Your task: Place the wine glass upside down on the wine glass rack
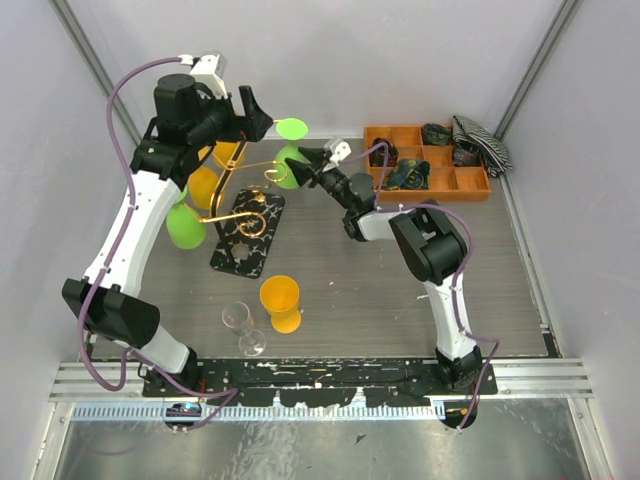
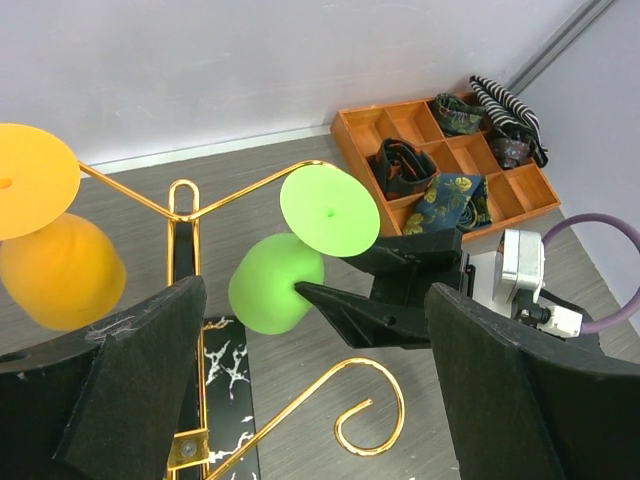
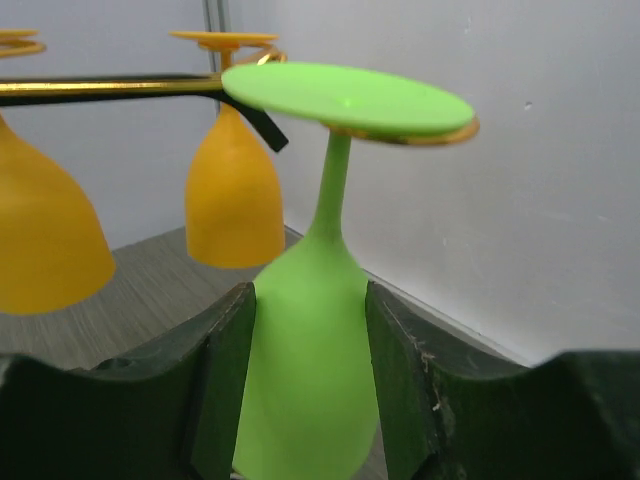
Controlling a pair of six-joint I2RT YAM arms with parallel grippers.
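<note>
The gold wire wine glass rack [image 1: 232, 213] stands on its black marbled base [image 1: 240, 250] left of centre. A green wine glass [image 1: 288, 167] hangs upside down at the rack's far right arm, its round foot [image 3: 350, 98] resting on the gold wire [image 3: 100, 87]. My right gripper [image 1: 303, 166] is half open around its bowl [image 3: 310, 370], one finger on each side. The glass also shows in the left wrist view [image 2: 275, 283]. My left gripper [image 1: 255, 110] is open and empty, high above the rack [image 2: 370, 420], looking down on it.
Two orange glasses [image 1: 228, 152] [image 1: 203, 186] and another green one [image 1: 185, 226] hang on the rack. An orange glass [image 1: 282, 302] and a clear glass [image 1: 240, 325] stand on the table in front. An orange compartment tray [image 1: 470, 186] with cloths sits back right.
</note>
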